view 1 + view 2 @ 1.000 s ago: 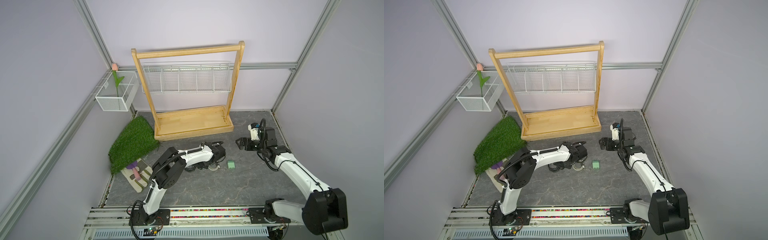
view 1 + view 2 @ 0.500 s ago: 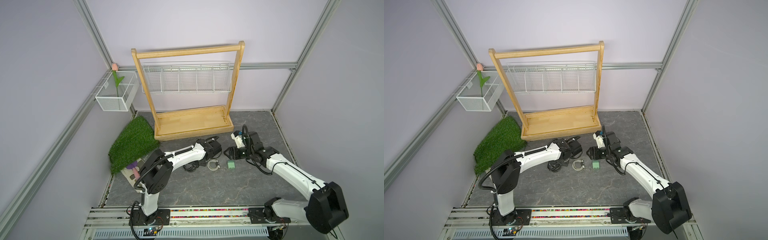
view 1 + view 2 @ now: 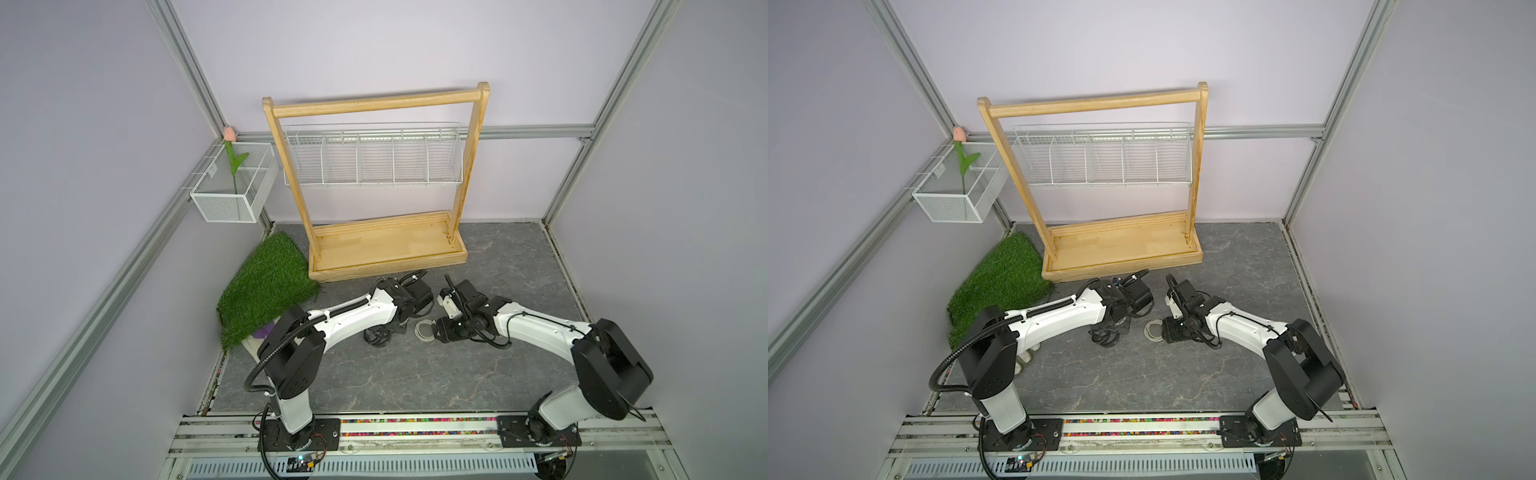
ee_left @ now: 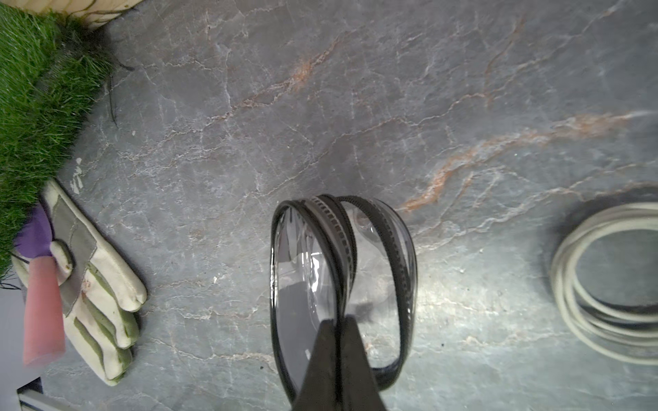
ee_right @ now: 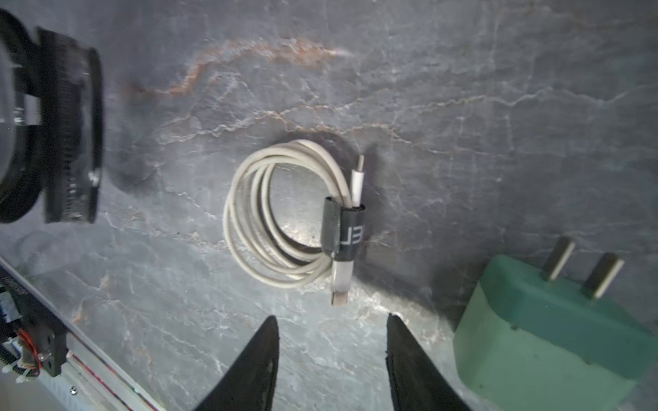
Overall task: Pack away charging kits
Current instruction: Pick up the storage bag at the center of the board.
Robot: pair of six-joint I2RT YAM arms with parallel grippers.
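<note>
The white cable coil (image 5: 285, 213), bound by a black strap, lies flat on the stone floor, small in both top views (image 3: 424, 331) (image 3: 1153, 331). The mint-green charger block (image 5: 552, 338) rests beside it with its prongs up; my right arm hides it from above. My right gripper (image 5: 331, 318) hovers low just short of the coil, open, with nothing between the fingers. My left gripper (image 4: 336, 322) is shut on the black rim of the clear pouch (image 4: 341, 267), which hangs just above the floor to the left of the coil (image 4: 605, 284).
A wooden rack (image 3: 386, 249) with a wire basket (image 3: 374, 158) stands at the back. A green turf mat (image 3: 266, 286) lies at the left, with a work glove (image 4: 89, 284) at its edge. A white mesh box (image 3: 232, 191) holding a tulip hangs on the left wall.
My right arm has swung left and down from the back right to just beside the coil, over the charger, and its jaws have narrowed. My left gripper has risen slightly with the pouch.
</note>
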